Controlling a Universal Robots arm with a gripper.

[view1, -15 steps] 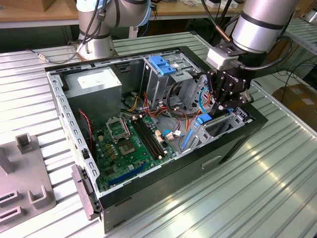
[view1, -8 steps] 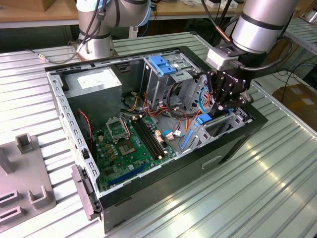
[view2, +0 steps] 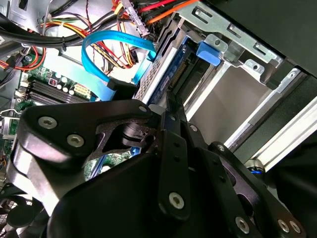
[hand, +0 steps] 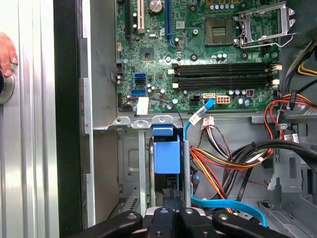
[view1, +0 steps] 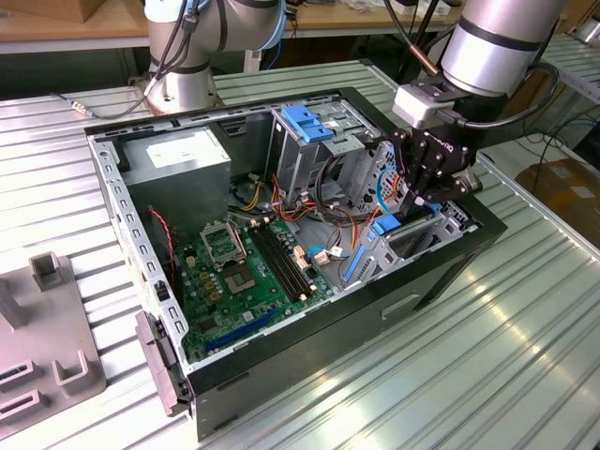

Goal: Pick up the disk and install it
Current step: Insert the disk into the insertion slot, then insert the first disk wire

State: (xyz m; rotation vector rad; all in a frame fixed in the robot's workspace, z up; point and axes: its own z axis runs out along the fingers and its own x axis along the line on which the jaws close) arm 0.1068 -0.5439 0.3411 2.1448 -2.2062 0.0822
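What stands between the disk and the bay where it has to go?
Nothing visible does. The disk stands on edge already inside the metal bay, close to the gripper. The blue cable lies beside the bay, not across it.

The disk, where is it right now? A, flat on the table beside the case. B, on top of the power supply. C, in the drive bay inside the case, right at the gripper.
C: the disk, blue-railed, sits in the metal drive bay inside the case, right at the gripper.
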